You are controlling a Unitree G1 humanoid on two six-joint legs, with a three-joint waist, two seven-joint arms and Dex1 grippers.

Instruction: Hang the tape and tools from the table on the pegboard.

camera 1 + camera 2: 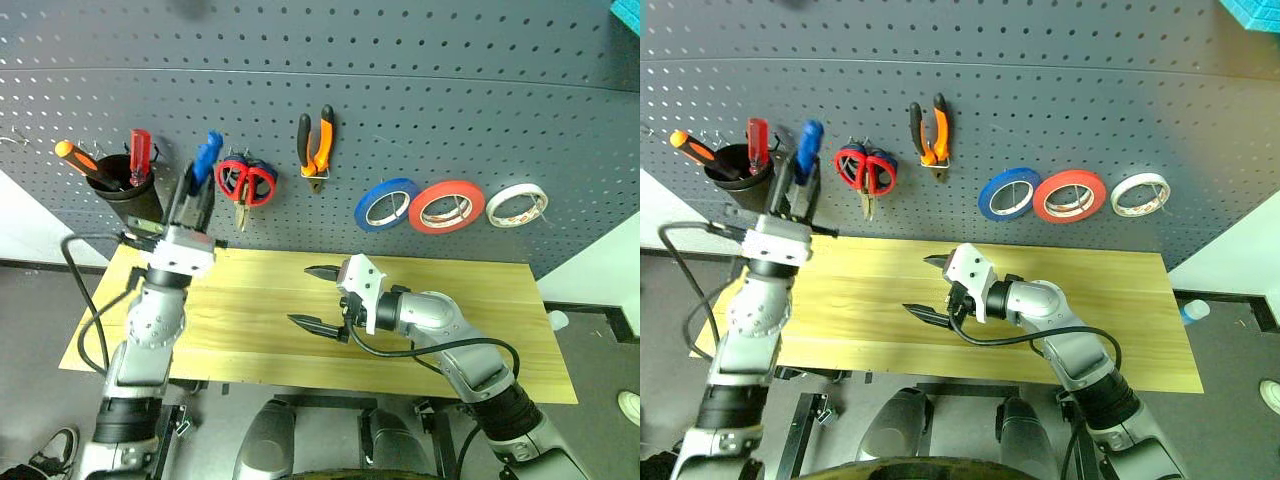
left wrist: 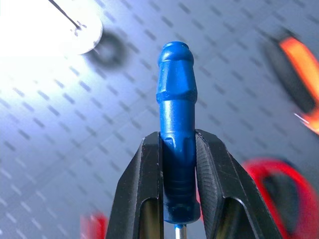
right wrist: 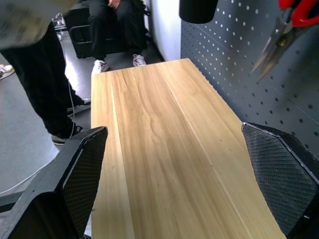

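My left gripper (image 1: 192,196) is shut on a blue-handled screwdriver (image 2: 175,99), held up handle first in front of the pegboard (image 1: 450,100), beside a black cup (image 1: 132,195). On the pegboard hang the red-handled scissors (image 1: 246,185), the orange-and-black pliers (image 1: 316,143) and the red tape (image 1: 447,206). My right gripper (image 1: 301,296) stands open and empty well above the middle of the table (image 1: 490,300), pointing left. In the right wrist view its fingers (image 3: 79,174) are spread wide over bare wood.
The black cup holds an orange-handled and a red-handled screwdriver. A blue tape roll (image 1: 386,204) and a white roll (image 1: 517,204) hang on either side of the red tape. A person's legs (image 3: 30,74) stand past the table's far end in the right wrist view.
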